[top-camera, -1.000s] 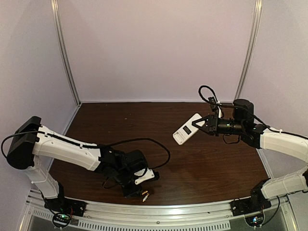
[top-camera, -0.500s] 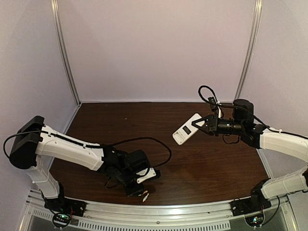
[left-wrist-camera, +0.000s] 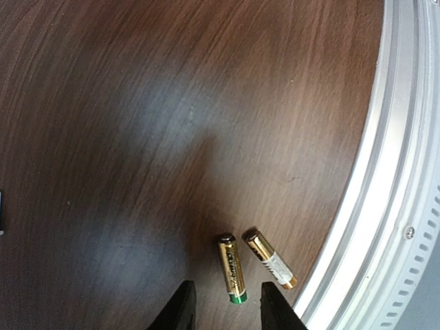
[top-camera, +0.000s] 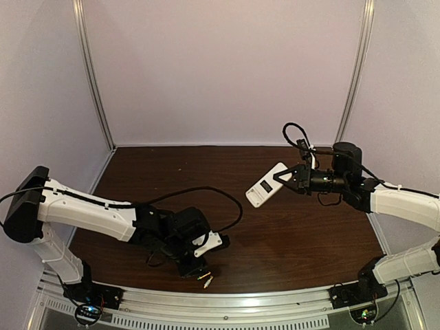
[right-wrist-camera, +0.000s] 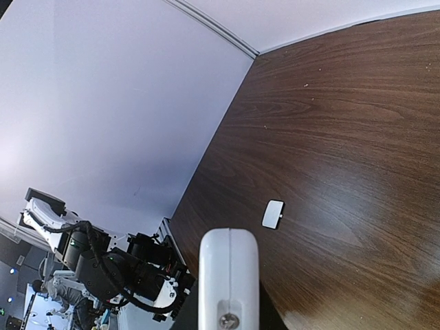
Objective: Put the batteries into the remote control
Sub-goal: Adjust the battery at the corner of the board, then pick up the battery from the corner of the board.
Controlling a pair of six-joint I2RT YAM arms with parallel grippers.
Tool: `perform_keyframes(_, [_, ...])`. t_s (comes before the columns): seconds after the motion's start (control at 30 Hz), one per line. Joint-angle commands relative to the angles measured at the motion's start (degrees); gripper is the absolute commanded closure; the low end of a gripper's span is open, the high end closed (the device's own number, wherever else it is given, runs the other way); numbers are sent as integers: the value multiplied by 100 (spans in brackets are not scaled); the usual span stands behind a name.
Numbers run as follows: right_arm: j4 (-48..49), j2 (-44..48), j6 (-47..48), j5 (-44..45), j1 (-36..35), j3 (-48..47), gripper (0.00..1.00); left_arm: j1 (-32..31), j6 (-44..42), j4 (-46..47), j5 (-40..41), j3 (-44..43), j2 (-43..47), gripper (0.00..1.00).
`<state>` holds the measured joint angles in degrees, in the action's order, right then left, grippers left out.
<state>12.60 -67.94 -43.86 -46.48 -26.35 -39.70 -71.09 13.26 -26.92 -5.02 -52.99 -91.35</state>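
Left arm has swung its upper link outward to the left over the last second, with a small shift at the wrist; right arm and remote control (top-camera: 268, 184) unchanged. Left end effector (left-wrist-camera: 227, 311) hangs low over the worktop (top-camera: 309, 234), fingers apart, nothing between them. Both batteries (left-wrist-camera: 232, 277) lie side by side, close but not touching, at the near edge of the worktop left of its middle. One is just ahead of the finger gap, the other nearer the metal rail (left-wrist-camera: 385, 206) along that edge. Right end effector (top-camera: 289, 176) is clamped on one end of the remote control, holding it in the air above the right half of the worktop, tilted, a dark recess showing on its white back. Small white tab (right-wrist-camera: 273, 214) lies flat on the worktop.
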Motion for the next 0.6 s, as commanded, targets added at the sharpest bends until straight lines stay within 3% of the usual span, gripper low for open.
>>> perform_keyframes(0.0, [253,-35,-44,-63,24,77,100,-27,-126,161,-264,43,32,65])
perform_keyframes(0.57, [250,-86,-36,-89,24,68,100,-155,-258,-47,58,-60,-471,68])
